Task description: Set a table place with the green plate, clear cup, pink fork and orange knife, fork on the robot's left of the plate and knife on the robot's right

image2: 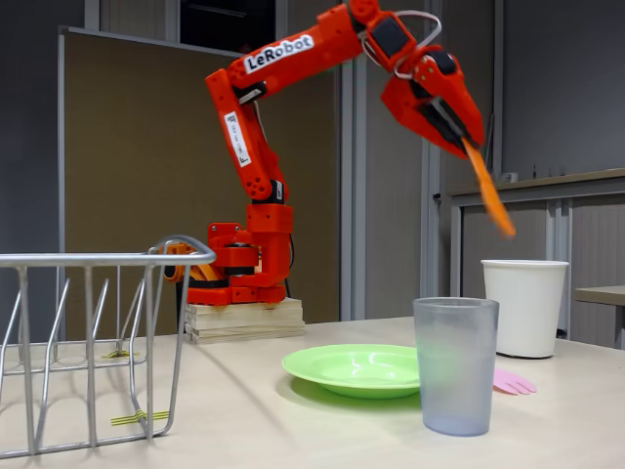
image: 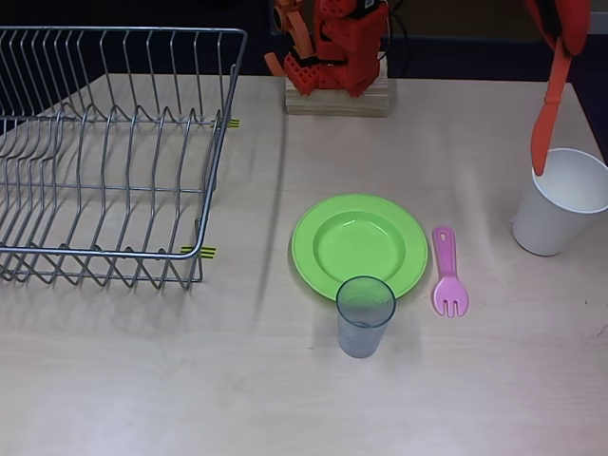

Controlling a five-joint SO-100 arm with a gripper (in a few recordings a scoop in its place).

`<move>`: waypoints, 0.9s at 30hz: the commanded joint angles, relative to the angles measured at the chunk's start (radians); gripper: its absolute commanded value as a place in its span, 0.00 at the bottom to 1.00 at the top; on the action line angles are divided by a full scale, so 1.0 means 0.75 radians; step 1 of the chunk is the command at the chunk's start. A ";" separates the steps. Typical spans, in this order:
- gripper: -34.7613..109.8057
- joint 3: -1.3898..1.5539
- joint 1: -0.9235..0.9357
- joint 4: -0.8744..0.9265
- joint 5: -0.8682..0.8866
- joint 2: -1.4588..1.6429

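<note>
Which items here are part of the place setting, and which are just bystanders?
Job items: green plate, clear cup, pink fork, orange knife held in the gripper.
Bystanders: wire dish rack, white paper cup.

In the fixed view the orange-red arm (image2: 256, 127) is rising from its base at the far side, reaching up and over to the right. Its gripper (image2: 459, 132) is pointing down to the right, high above the table, clamping the orange knife (image2: 488, 191).
</note>
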 commanded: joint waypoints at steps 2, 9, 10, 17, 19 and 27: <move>0.24 0.178 0.147 0.012 -0.352 0.254; 0.24 0.659 0.536 -0.051 -1.139 0.513; 0.24 0.710 0.583 -0.055 -1.223 0.528; 0.25 0.994 0.877 -0.119 -1.698 0.589; 0.25 1.002 0.949 -0.164 -1.847 0.550; 0.27 1.107 1.137 -0.497 -2.391 0.475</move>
